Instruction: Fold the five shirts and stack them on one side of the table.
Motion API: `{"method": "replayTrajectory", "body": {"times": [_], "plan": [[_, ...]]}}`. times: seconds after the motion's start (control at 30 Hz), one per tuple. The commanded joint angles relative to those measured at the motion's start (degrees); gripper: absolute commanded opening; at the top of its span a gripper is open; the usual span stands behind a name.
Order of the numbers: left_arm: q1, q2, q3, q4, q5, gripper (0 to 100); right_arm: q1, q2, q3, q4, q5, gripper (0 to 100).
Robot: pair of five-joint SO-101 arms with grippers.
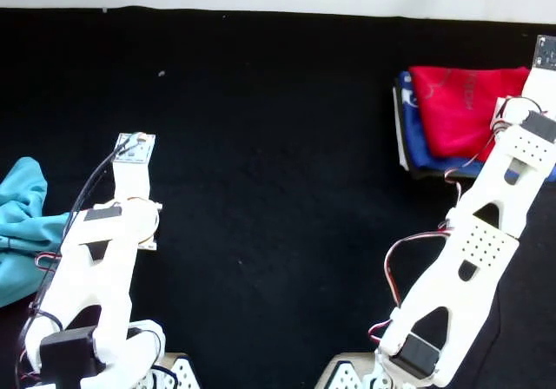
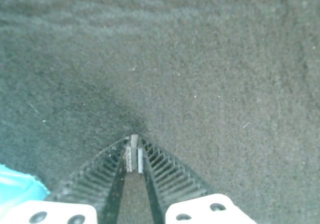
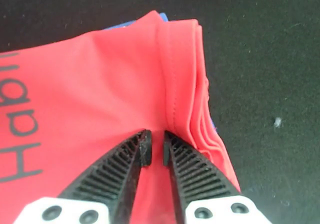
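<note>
On the right arm's side of the bench [image 1: 278,102], a folded red shirt [image 3: 100,94] tops a blue shirt [image 1: 419,141]. The wrist views show the right jaws narrowly parted over it and the left jaws closed above bare bench, near a crumpled teal shirt [image 1: 26,224].

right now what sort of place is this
Likely a robot test bench for folding laundry: black cloth-covered table, white left arm and right arm, folded red shirt, crumpled teal shirt.
</note>
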Motion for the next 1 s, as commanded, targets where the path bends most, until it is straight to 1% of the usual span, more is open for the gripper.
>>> {"method": "replayTrajectory", "body": {"times": [0.0, 0.1, 0.23, 0.3, 0.4, 0.53, 0.6, 0.7, 0.8, 0.9, 0.97], "plan": [[0.7, -0.3, 0.1, -1.7, -0.4, 1, -0.6, -1.3, -5.1, 0.3, -0.6, 5.7], [0.7, -0.3, 0.1, -1.7, -0.4, 1, -1.1, -3.6, -11.6, 5.7, -1.1, 5.8], [0.7, -0.3, 0.1, -1.7, -0.4, 1, -1.5, -9.2, -20.5, 14.1, -7.1, 5.9], [0.7, -0.3, 0.1, -1.7, -0.4, 1, -1.5, -14.5, -20.1, 18.3, -9.8, 5.9], [0.7, -0.3, 0.1, -1.7, -0.4, 1, -1.5, -22.9, -19.4, 27.3, -13.5, 5.9], [0.7, -0.3, 0.1, -1.7, -0.4, 1, -4.7, -34.2, -19.1, 40.7, -14.8, 5.9], [0.7, -0.3, 0.1, -1.7, -0.4, 1, -6.5, -39.2, -18.3, 41.5, -14.8, 5.9], [0.7, -0.3, 0.1, -1.7, -0.4, 1, -7.7, -47.0, -14.5, 41.6, -14.8, 5.9], [0.7, -0.3, 0.1, -1.7, -0.4, 1, -11.1, -57.2, -5.1, 41.6, -14.5, 5.9], [0.7, -0.3, 0.1, -1.7, -0.4, 1, -16.4, -72.0, 9.7, 41.6, -14.4, 5.9], [0.7, -0.3, 0.1, -1.7, -0.4, 1, -20.6, -82.3, 22.8, 41.5, -14.4, 5.9]]}}
